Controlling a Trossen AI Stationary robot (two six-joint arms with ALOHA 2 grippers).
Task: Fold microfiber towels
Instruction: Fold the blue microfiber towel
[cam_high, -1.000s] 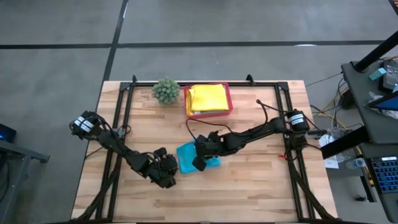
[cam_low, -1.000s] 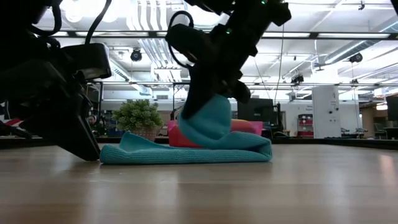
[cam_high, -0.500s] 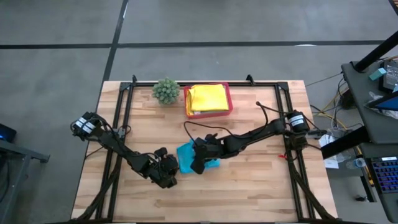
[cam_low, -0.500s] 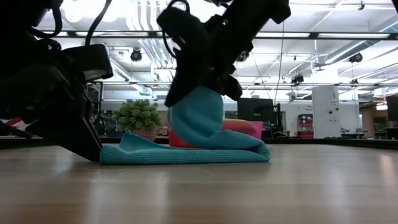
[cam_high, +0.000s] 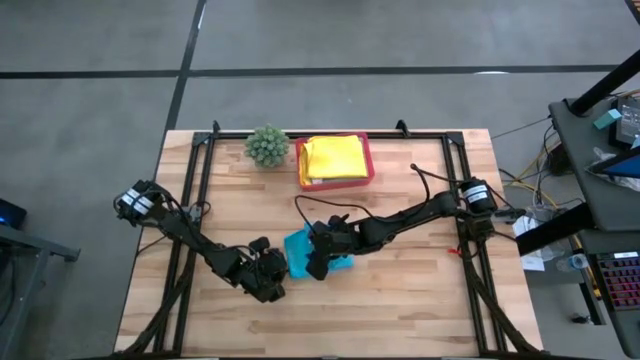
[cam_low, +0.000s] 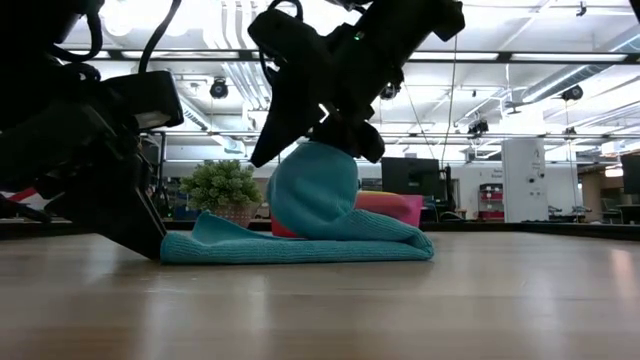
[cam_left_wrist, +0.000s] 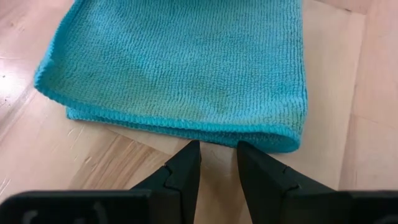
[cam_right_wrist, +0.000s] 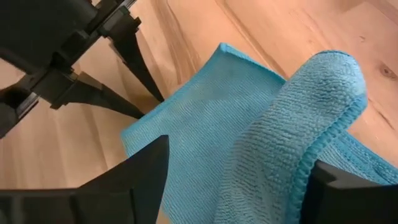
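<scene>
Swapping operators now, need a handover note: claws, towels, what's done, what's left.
Right claw: open, above the teal towel at table centre; a raised flap of the towel stands between its fingers, fold not yet laid flat.
Left claw: slightly apart, empty, low at the table beside the towel's folded edge.
Yellow towel: in the pink tray at the far edge, beside the green plant. No other towels can be made out.
Done: teal towel doubled over once.
Left: probably flatten that flap, finish the fold, then stow it.
</scene>
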